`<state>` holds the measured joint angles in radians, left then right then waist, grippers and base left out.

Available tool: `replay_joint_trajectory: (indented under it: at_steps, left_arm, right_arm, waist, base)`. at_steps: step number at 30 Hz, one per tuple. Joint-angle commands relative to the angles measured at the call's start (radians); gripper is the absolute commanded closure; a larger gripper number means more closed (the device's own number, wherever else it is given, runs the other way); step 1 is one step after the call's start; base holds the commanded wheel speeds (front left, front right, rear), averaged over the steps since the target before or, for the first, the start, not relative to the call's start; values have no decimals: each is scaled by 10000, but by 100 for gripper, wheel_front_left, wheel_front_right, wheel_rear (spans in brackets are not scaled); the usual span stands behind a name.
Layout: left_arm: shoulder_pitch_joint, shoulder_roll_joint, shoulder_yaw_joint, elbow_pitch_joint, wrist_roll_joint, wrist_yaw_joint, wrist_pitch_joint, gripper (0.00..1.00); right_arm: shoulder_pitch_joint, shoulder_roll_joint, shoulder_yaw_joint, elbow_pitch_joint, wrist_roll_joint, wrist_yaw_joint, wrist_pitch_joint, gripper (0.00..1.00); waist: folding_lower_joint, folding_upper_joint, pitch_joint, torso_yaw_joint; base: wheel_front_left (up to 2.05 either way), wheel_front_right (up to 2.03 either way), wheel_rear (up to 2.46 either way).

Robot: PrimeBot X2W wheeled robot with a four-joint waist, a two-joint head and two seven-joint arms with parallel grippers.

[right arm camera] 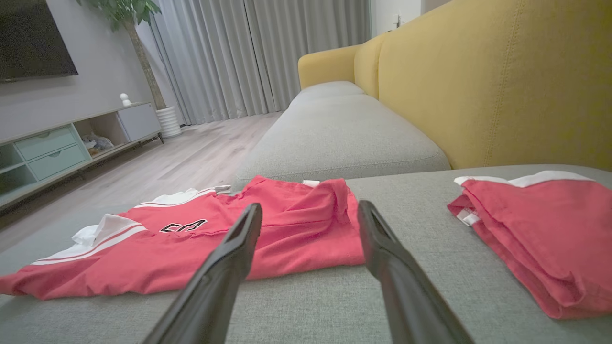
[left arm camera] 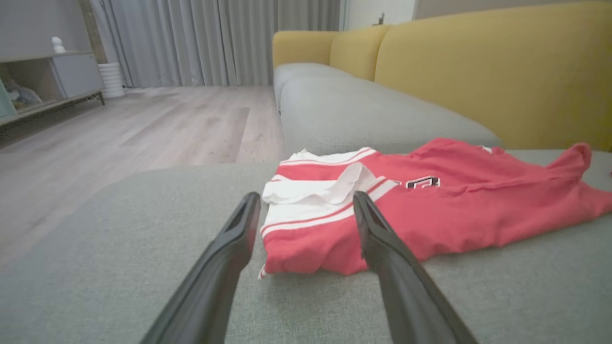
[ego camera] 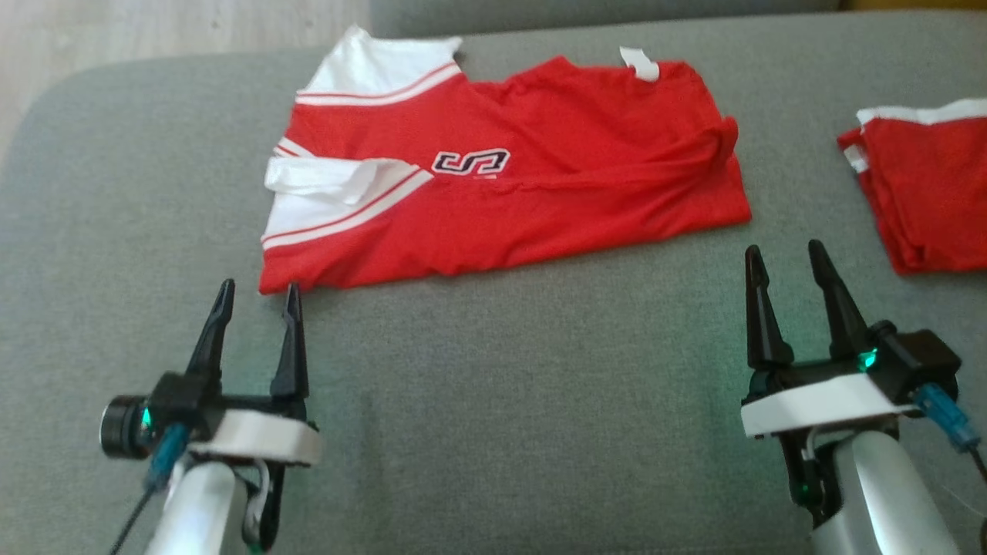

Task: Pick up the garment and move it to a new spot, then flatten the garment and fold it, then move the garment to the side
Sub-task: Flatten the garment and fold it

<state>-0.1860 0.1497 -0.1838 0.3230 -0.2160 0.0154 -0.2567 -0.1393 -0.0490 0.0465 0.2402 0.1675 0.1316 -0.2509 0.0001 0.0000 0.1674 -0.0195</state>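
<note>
A red garment (ego camera: pixel 532 185) with white striped shoulders and a black-and-white logo lies folded lengthwise on the grey cushion (ego camera: pixel 493 401), collar end to the left. My left gripper (ego camera: pixel 258 297) stands open just short of its near left corner, fingertips almost at the hem. The left wrist view has that corner of the garment (left arm camera: pixel 334 229) between the open fingers (left arm camera: pixel 234 239). My right gripper (ego camera: pixel 783 258) is open, empty, just off the garment's near right corner. In the right wrist view the garment (right arm camera: pixel 191 243) lies ahead and to the left.
A second red garment (ego camera: pixel 925 193), folded into a stack, lies at the cushion's right edge (right arm camera: pixel 540 229). The yellow sofa back (right arm camera: pixel 502 86) rises behind. Wood floor (left arm camera: pixel 119 129) drops off beyond the cushion's left side, with a low cabinet (right arm camera: pixel 57 148) farther away.
</note>
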Motion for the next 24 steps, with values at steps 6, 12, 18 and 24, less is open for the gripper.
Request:
replay_joint_trajectory:
  at_steps: [6,12,18,24]
  left_arm:
    - [-2128,439,573,2557,-29,-166,480,0]
    - [-3183,628,529,4459,-118,-358,954,0]
    - [-3526,601,388,5595,-213,-580,1395,0]
    - [-3776,482,219,6079,-309,-838,1192,100]
  right_arm:
    - [-685,-14,288,-464,93,-9,-108,0]
    - [-846,-13,240,-444,157,-9,-108,0]
    - [-1022,-13,184,-443,290,-9,-108,0]
    - [-1206,-13,89,-295,308,-9,-108,0]
  waist:
    - [-1,0,957,-336]
    - [-1,0,1376,-507]
    - [-1,0,1476,-571]
    - [-1,0,1352,-457]
  base:
    - [0,0,0]
    - [0,0,0]
    - [0,0,0]
    - [0,0,0]
